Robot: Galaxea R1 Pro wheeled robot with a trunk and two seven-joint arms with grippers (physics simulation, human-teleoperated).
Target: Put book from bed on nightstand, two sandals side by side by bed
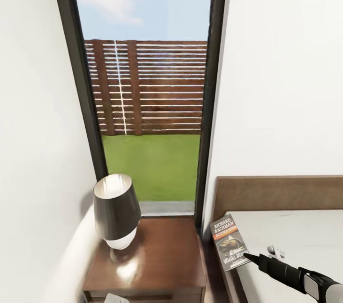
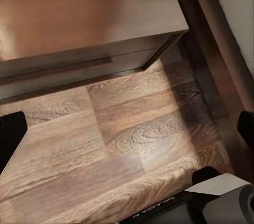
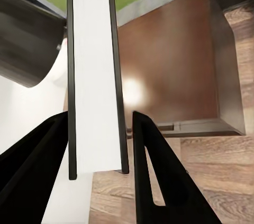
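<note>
The book (image 1: pixel 228 241), a dark paperback with white "Richard Bachman" text, is tilted up over the bed's near edge beside the nightstand (image 1: pixel 162 255). My right gripper (image 1: pixel 248 259) is shut on its lower corner. In the right wrist view the book (image 3: pixel 95 76) stands edge-on between the two black fingers (image 3: pixel 153 166), above the nightstand's glossy top (image 3: pixel 174 65). My left gripper (image 2: pixel 127 139) hangs open over the wood floor, in front of the nightstand (image 2: pixel 79 12). The bed (image 1: pixel 295 231) has a pale mattress and a brown headboard. The sandals are out of view.
A dark-shaded table lamp (image 1: pixel 116 215) takes up the left half of the nightstand top. Behind it is a tall dark-framed window (image 1: pixel 147 103) showing grass and a fence. White walls close in on both sides. The bed's dark frame (image 2: pixel 211 49) runs beside the nightstand.
</note>
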